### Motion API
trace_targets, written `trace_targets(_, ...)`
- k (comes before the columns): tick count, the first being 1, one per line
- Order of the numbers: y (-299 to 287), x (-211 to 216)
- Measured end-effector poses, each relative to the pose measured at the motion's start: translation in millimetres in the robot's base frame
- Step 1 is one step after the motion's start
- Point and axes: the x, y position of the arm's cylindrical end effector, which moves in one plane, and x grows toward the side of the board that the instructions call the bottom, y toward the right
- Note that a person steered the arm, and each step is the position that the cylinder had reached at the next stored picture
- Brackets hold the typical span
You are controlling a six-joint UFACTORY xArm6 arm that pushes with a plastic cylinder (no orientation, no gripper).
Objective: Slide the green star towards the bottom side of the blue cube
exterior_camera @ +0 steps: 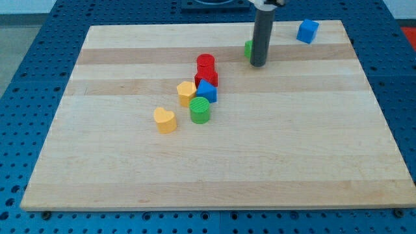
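Observation:
The green star (248, 49) lies near the board's top middle, mostly hidden behind my dark rod; only its left edge shows. My tip (258, 64) rests on the board just right of and touching or nearly touching the star. The blue cube (307, 30) sits near the board's top right corner, to the right of and above my tip, well apart from the star.
A cluster lies left of centre: a red cylinder (205, 63), a red block (207, 78) below it, a blue block (206, 91), a yellow block (186, 93), a green cylinder (200, 111) and a yellow heart (165, 120). The wooden board (273, 156) sits on a blue perforated table.

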Motion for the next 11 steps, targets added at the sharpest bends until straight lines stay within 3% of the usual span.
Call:
trace_targets(2,-45,-33)
trace_targets(5,29,-45)
trace_targets(6,36,-17)
trace_targets(10,32,10)
trace_targets(11,55,6)
